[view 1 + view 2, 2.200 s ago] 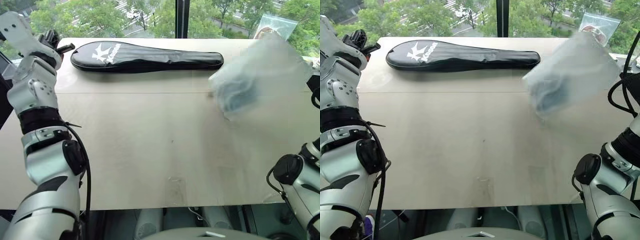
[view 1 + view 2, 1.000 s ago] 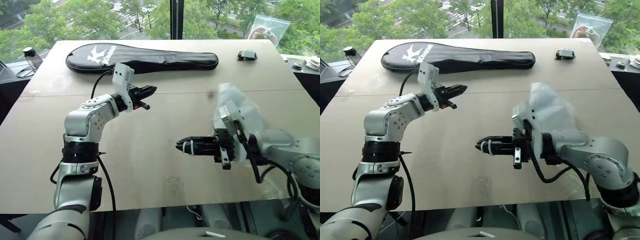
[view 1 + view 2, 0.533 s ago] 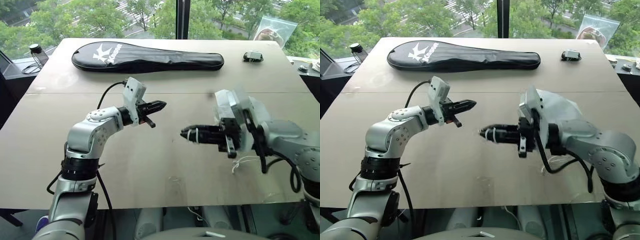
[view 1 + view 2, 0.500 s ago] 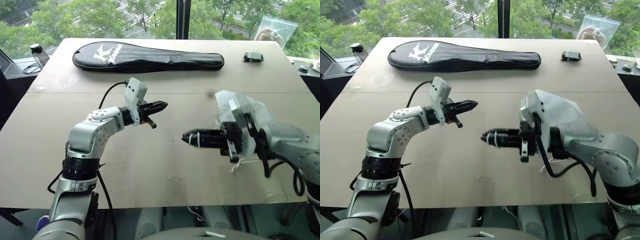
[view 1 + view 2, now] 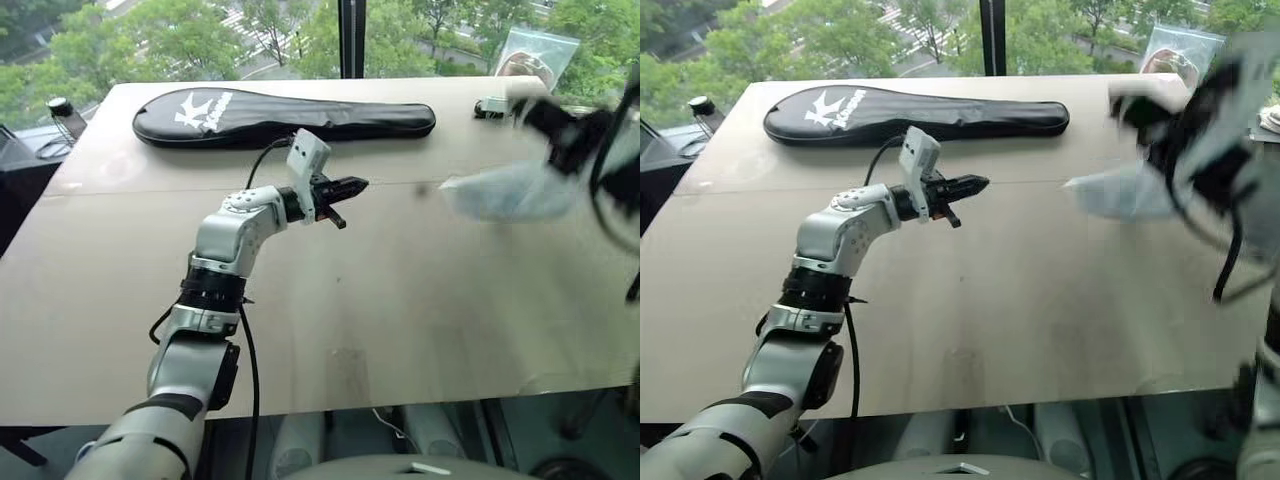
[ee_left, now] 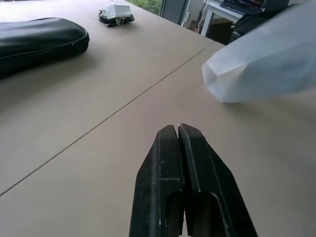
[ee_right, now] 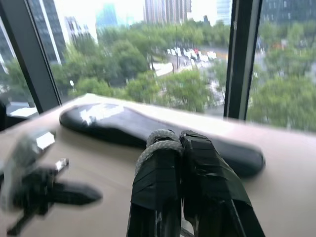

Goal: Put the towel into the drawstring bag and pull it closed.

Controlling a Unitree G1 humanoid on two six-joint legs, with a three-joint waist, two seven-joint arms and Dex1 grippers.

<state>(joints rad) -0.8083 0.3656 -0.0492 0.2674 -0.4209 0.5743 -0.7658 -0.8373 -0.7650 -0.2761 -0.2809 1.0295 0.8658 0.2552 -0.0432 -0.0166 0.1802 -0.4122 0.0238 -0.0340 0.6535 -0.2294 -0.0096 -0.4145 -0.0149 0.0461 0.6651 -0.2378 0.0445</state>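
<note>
- Hovering over mid table (image 5: 330, 320), the left gripper (image 5: 360, 185) has its jaws pressed tight together, nothing between them.
- R gripper (image 7: 178, 140) is raised at the far right; fingers closed flat, w/ white cord looped round one finger.
- Drawstring bag (image 5: 505, 190) hangs blurred beneath R gripper, off the table; bluish towel (image 5: 500, 196) shows faintly inside.
- Black racket cover (image 5: 285, 113) lies along the far edge.

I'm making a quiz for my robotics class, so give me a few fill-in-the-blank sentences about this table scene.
1. The left end effector has its fingers ____.
2. The long racket cover at the table's far side is coloured ____.
3. The drawstring bag is on the robot's ____ side.
4. The right end effector has its fingers ____.

Missing words: shut; black; right; shut
</note>
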